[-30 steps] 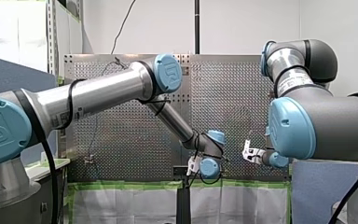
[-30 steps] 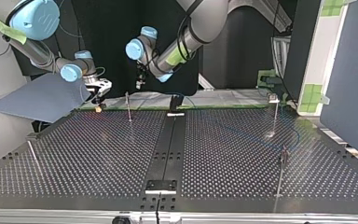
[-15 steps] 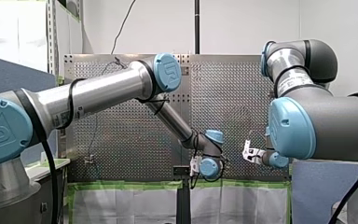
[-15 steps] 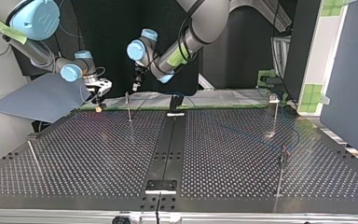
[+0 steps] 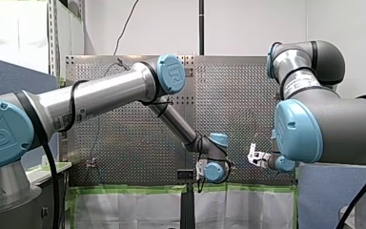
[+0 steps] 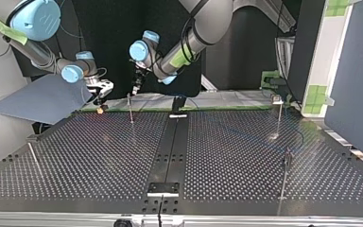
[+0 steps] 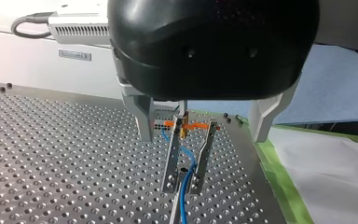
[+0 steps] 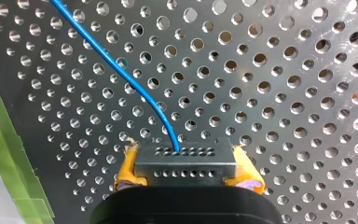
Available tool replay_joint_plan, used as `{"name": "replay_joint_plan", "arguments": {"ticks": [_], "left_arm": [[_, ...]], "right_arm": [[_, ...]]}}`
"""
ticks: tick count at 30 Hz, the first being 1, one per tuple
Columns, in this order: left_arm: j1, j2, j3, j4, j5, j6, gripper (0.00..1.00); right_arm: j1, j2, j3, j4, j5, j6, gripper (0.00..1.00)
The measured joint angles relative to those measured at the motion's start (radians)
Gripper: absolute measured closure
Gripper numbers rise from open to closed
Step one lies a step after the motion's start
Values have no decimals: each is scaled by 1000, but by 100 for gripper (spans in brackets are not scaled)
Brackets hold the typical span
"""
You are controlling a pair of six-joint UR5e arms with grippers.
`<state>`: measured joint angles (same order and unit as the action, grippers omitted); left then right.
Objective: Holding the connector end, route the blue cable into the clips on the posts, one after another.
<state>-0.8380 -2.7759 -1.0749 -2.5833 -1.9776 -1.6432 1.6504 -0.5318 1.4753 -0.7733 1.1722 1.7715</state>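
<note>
Over the perforated table [image 8: 284,70], right jaws clamp the connector [image 8: 182,163]; left jaws stand wide apart astride the blue cable [image 8: 135,86].

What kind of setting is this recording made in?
Likely a robotics lab cell: two industrial arms, a perforated metal table with thin posts, and a blue cable whose connector my right hand grips.

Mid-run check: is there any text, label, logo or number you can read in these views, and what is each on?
No text reads clearly.
Label on my right arm's silver tube: print too small to read.
Label on my left arm's silver tube: too small.
Plate on the white box: blurred.
Mark on the blue joint cap: logo shape, not legible.
</note>
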Motion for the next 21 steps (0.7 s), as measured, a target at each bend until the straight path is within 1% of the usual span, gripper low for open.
{"name": "replay_joint_plan", "arguments": {"ticks": [12,21], "left_arm": [[-3,0,0,-8,-2,-4,0],[-4,0,0,-11,0,-19,0]], "right_arm": [[-4,1,0,0,-1,1,100],[-4,2,0,0,-5,1,100]]}}
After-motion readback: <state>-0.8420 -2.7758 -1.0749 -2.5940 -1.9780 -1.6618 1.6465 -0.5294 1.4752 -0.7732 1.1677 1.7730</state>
